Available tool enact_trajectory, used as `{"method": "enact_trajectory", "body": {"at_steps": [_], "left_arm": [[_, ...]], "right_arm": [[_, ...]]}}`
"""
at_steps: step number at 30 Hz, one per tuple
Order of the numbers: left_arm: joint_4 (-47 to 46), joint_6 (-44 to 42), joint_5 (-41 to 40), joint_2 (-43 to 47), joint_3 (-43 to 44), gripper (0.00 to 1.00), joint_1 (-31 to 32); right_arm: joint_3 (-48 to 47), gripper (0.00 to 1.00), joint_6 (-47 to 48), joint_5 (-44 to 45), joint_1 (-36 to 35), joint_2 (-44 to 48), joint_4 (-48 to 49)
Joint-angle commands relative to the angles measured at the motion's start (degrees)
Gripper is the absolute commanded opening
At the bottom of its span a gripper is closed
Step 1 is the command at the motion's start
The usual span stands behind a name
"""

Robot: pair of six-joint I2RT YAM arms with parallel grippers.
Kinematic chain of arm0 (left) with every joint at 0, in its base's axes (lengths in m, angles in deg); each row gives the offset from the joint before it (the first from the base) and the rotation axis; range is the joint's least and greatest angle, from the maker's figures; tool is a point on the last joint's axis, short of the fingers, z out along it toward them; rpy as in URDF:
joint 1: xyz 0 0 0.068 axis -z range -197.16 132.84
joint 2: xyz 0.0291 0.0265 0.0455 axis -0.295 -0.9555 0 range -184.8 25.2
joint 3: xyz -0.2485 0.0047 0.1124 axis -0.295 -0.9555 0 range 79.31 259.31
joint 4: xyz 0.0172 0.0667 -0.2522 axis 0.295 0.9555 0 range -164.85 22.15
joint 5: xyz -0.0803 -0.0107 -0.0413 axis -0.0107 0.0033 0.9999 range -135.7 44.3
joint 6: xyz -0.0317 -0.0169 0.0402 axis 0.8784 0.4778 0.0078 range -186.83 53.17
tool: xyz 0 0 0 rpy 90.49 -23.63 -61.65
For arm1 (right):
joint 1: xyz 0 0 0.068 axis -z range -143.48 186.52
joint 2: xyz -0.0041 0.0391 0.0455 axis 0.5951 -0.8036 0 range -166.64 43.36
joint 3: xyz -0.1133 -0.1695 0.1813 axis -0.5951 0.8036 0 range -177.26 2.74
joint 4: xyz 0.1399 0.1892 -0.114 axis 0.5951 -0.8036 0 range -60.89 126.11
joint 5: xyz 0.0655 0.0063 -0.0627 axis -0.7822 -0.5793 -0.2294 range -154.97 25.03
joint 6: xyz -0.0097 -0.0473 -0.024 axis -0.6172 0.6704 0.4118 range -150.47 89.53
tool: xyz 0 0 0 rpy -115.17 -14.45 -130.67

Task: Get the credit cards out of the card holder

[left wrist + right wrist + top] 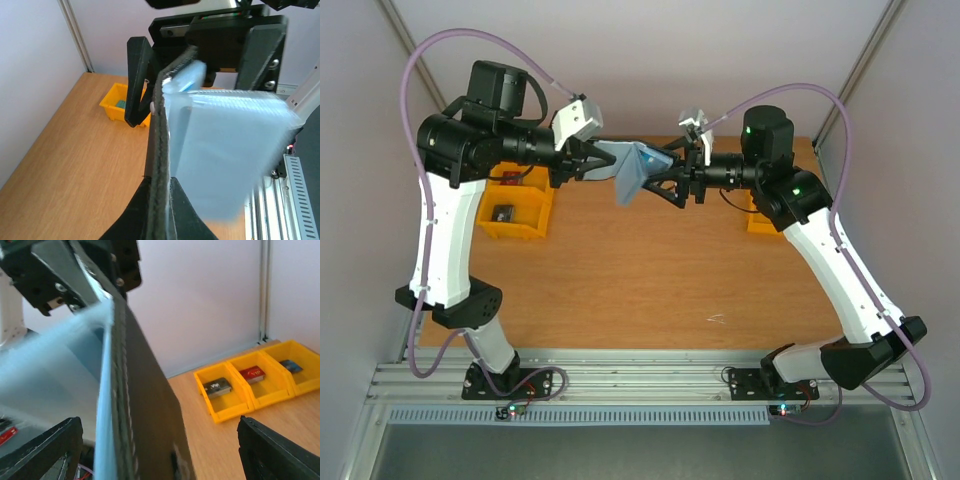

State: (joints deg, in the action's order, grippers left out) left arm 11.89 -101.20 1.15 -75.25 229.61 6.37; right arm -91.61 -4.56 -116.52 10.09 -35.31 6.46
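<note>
The card holder (632, 170) hangs in the air between both arms, opened out, black outside (145, 405) and blue-grey inside (225, 150). My left gripper (588, 165) is shut on one end of it; in the left wrist view its jaws (167, 182) pinch the black stitched edge. My right gripper (665, 178) is open, its fingers (42, 450) standing either side of the holder's other end without touching it. A pale blue card corner (189, 77) seems to stick out of the far end, blurred.
Yellow bins (235, 405) stand in a row at the table's back left (515, 215). A black card (217, 386), a red card (252, 373) and a blue-dark card (291, 365) lie in them. Another yellow bin (760, 215) is at the back right.
</note>
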Motion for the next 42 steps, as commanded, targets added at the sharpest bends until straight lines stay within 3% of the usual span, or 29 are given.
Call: {"method": "enact_trajectory", "body": {"at_steps": [1,23,30,34,42], "left_arm": [[-3.4,3.1,-0.6,-0.4,0.5,0.00,0.5],[-7.7,11.1,-3.6,-1.1,-0.4,0.00,0.5],[-7.6,10.9,-4.0,-1.1,-0.4,0.00,0.5],[-7.5,10.8,-3.5,-1.1,-0.4,0.00,0.5],[-7.5,10.8,-4.2,-1.2,-0.4,0.00,0.5]], "right_arm": [[-1.8,0.85,0.3,-1.1,-0.9,0.0,1.9],[1.1,0.86,-2.2,10.0,-6.1,0.2,5.4],[2.2,0.88,-1.6,9.5,-6.7,0.3,6.1],[2.7,0.83,-1.6,10.7,-6.7,1.0,6.5],[2.8,0.88,-0.9,5.8,-6.8,1.0,6.6]]}}
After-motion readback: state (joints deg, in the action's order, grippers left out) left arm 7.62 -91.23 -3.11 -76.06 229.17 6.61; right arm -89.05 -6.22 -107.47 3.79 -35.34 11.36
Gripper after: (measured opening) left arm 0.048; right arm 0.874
